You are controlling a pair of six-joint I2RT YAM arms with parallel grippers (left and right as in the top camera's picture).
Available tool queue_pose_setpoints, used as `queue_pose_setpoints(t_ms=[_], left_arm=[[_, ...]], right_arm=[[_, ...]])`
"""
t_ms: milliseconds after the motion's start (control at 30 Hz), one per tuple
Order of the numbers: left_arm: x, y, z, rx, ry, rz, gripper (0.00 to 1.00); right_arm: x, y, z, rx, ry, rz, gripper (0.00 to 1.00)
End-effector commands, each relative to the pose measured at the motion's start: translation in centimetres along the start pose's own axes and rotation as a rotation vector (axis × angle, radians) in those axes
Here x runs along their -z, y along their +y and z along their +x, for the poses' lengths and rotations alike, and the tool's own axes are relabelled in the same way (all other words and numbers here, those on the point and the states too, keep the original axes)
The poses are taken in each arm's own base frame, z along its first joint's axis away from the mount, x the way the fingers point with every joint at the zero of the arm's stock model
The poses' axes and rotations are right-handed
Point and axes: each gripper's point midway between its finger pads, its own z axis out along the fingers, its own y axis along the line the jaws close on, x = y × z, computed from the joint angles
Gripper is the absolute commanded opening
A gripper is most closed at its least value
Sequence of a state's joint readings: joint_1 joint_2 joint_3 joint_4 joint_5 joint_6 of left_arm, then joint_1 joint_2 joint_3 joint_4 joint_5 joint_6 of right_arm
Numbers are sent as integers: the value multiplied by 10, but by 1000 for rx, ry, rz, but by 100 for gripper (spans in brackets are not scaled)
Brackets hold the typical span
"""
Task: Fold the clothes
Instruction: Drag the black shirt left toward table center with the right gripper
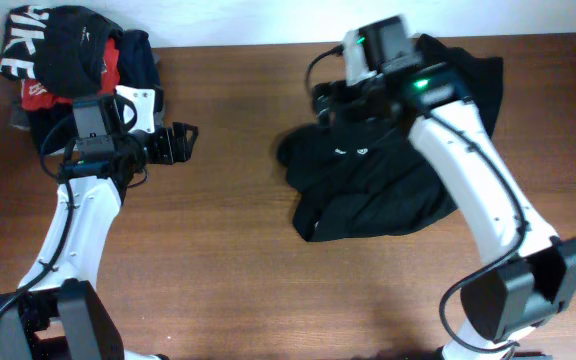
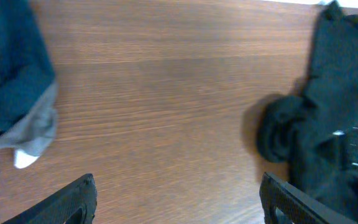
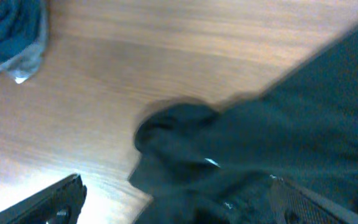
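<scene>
Right end effector (image 3: pixel 179 202) stands wide over the crumpled black T-shirt (image 1: pixel 368 185), centre-right on the table (image 1: pixel 238 250). We log the left end effector (image 2: pixel 178 196) wide too, over bare wood.

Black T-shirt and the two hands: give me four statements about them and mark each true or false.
1. The black T-shirt lies neatly folded. False: it lies crumpled on the table.
2. The left hand is open over bare tabletop, apart from the shirt. True.
3. The right hand is shut on the shirt. False: its jaws stand wide open over the fabric.
4. A pile of other garments lies at the table's edge near the left arm. True.
</scene>
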State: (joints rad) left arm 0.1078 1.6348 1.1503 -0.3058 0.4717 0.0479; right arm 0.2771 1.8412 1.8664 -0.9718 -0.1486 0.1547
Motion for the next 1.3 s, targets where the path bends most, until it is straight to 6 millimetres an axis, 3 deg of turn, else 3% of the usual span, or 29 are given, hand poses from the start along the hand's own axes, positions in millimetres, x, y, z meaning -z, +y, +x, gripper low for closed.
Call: queue_pose_setpoints(t_ms=[0,167,267,367,433,600,833,933,967,1067,1267], left_arm=[[1,-28,-8,-5,-18,142,83],[-9,-46,-4,-57,4,129,83],[-22,-48,-4,-119,8,22,83],[-38,-54,-8,-191,-13,-26,84],[-51,-63,-8,-245,-27,-13,84],[-87,-79,-6,-299,-69,31,84],[-133,-102,10,-349,-110,164,87],[-145,-112,12,-370,-141,216,87],[-147,-118,15,-377,-145,241,93],[-153,-132,26,-392,-121,295,95],[-155,-147,46,-481,-21,332,91]], right_arm=[[18,-57,-3,-69,6,112,99],[34,-146,42,-282,142,304,99],[37,-187,72,-403,203,351,100],[33,-208,96,-462,251,373,97],[29,-216,109,-493,275,382,92],[9,-223,136,-522,316,387,91],[-19,-229,164,-544,325,388,87],[-25,-229,171,-554,330,389,85],[-26,-229,173,-554,331,389,84],[-27,-229,175,-555,335,389,83],[-27,-229,175,-555,336,389,82]])
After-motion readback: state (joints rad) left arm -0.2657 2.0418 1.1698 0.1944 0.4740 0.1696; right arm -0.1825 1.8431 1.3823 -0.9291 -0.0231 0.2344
